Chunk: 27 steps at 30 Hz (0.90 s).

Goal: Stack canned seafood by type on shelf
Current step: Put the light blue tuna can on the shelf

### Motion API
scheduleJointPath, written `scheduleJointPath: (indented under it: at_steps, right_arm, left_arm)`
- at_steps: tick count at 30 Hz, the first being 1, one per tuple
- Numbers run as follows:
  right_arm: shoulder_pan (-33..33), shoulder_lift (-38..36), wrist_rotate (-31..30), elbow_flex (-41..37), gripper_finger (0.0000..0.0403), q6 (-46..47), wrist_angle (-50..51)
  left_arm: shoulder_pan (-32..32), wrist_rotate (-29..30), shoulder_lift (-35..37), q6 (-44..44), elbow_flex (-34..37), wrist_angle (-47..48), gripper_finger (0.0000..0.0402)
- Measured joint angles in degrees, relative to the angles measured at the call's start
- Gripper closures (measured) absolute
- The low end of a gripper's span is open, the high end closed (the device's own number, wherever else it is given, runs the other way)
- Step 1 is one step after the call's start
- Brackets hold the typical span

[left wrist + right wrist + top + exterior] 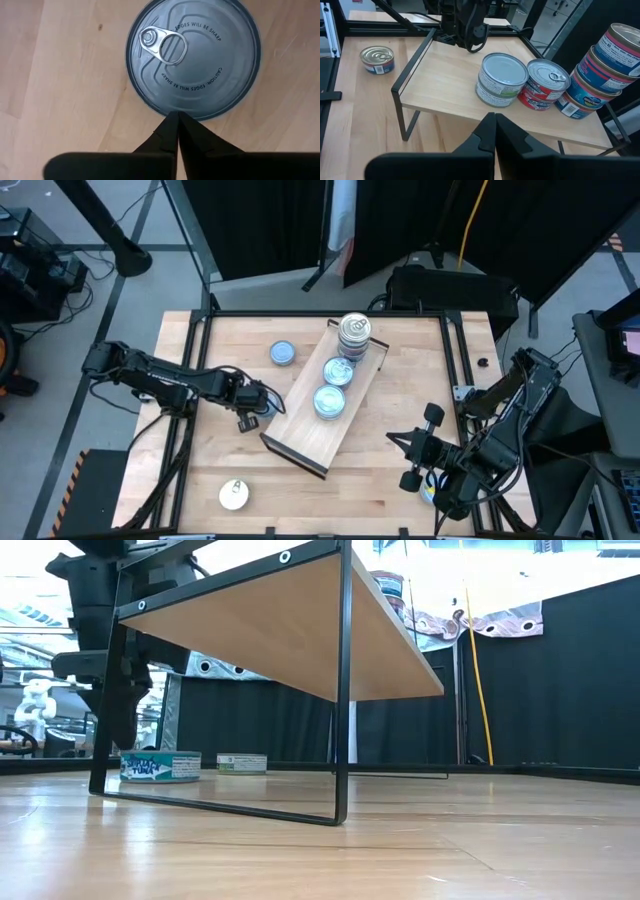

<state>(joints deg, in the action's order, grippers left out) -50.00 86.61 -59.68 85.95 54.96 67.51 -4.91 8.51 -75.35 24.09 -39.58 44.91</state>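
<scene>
From above, your left gripper (246,420) sits closed and empty at the shelf's (300,442) nine o'clock; the right gripper (408,442) waits shut at four o'clock. Its wrist view shows stacked tins (502,80) on the shelf. The left wrist view shows a loose tin (192,57) just beyond the jaws: advancing closed would likely shove it away.

Smooth pale wood shelf (455,75) with black metal frame; tins (502,79) of dull brushed metal, glossy paper labels.
</scene>
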Motion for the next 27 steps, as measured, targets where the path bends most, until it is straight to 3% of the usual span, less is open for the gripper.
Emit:
scheduleJointPath:
  at_steps: [20, 27]
  right_arm:
    - [0.00, 0.00, 0.11, 0.00, 0.0403, 0.00, -0.46]
    - [0.02, 0.00, 1.88, 0.00, 0.0403, -0.11, -0.87]
  left_arm:
    - [0.00, -2.63, -0.07, 2.08, 0.69, 2.81, 0.0387]
    - [-0.05, -4.06, -0.05, 4.31, 4.97, 0.53, 0.0387]
